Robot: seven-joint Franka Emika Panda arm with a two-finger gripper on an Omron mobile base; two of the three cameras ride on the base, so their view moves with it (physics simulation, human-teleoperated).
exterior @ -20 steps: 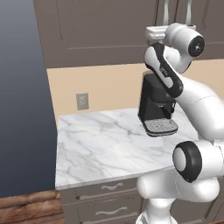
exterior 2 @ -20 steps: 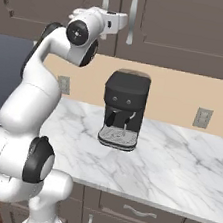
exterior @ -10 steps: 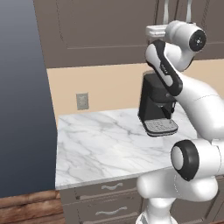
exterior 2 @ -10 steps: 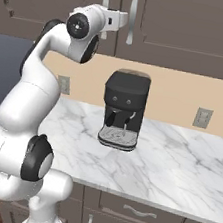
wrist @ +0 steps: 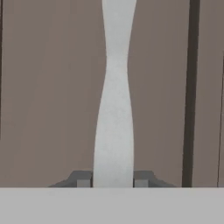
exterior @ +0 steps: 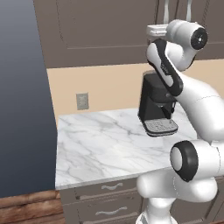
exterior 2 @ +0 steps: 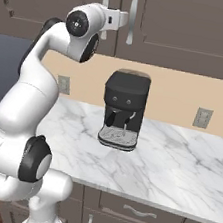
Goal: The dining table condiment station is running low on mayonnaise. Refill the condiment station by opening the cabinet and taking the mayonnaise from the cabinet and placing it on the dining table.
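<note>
The hand (wrist: 113, 183) was raised to the cabinet (exterior: 100, 30), up by the wavy silver handle (wrist: 114, 100). In the hand view the two fingertips (wrist: 82, 179) sat tight against either side of that handle, so the hand was clenched on it. Cabinet door looked closed, w/ a dark seam to the right of the handle in the hand view. In the right base view the hand (exterior 2: 122, 18) met the handle (exterior 2: 132, 13), though contact was hard to judge there. Below, a black coffee machine (exterior 2: 124, 109) stood on the marble bench (exterior 2: 186, 165), approx. under the arm. Wall outlet (exterior: 82, 101) sat on the beige backsplash.
</note>
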